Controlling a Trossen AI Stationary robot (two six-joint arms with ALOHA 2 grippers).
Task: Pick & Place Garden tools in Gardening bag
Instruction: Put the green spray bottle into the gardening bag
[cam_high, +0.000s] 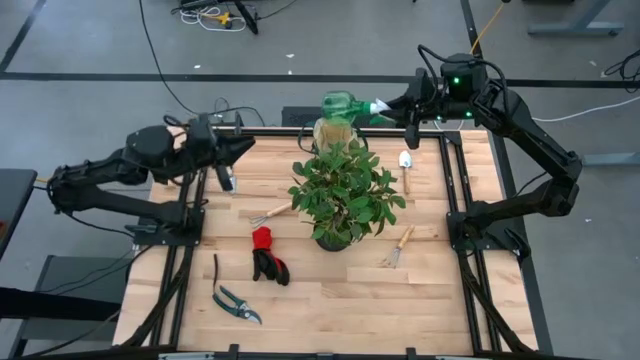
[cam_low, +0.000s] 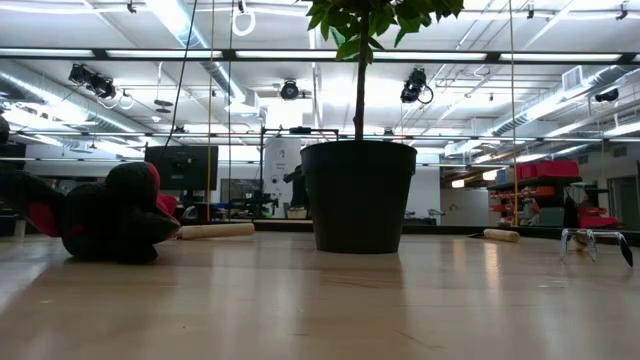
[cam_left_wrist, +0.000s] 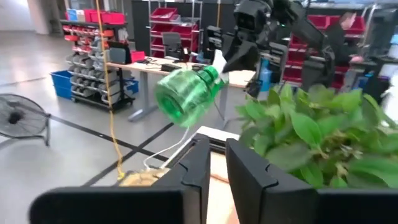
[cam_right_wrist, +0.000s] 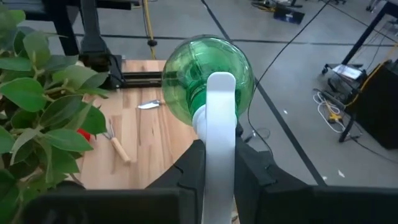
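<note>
My right gripper (cam_high: 400, 108) is shut on a green spray bottle (cam_high: 340, 103), held in the air over the table's far edge. The tan gardening bag (cam_high: 328, 132) stands right below the bottle, partly hidden by plant leaves. My left gripper (cam_high: 245, 150) hovers at the far left, pointing level toward the bottle. Its fingers (cam_left_wrist: 196, 168) stand a narrow gap apart with nothing between them. Lying on the table are a trowel (cam_high: 405, 165), a hand rake (cam_high: 398, 245), a hand fork (cam_high: 270, 213), red-and-black gloves (cam_high: 268, 255) and pruning shears (cam_high: 232, 298). My right gripper pinches the bottle's white spray head (cam_right_wrist: 219, 118) between its two fingers (cam_right_wrist: 193, 163). The fingers lie along the bottle's length, coming from the table's right. The green body (cam_right_wrist: 208, 71) sticks out past the fingertips, roughly level, lifted clear above the bag.
A leafy potted plant (cam_high: 340, 195) in a dark pot (cam_low: 358, 195) stands mid-table, its leaves reaching toward the bag. Black frame rails (cam_high: 455, 190) run along both table sides. Bare wood lies at the near edge.
</note>
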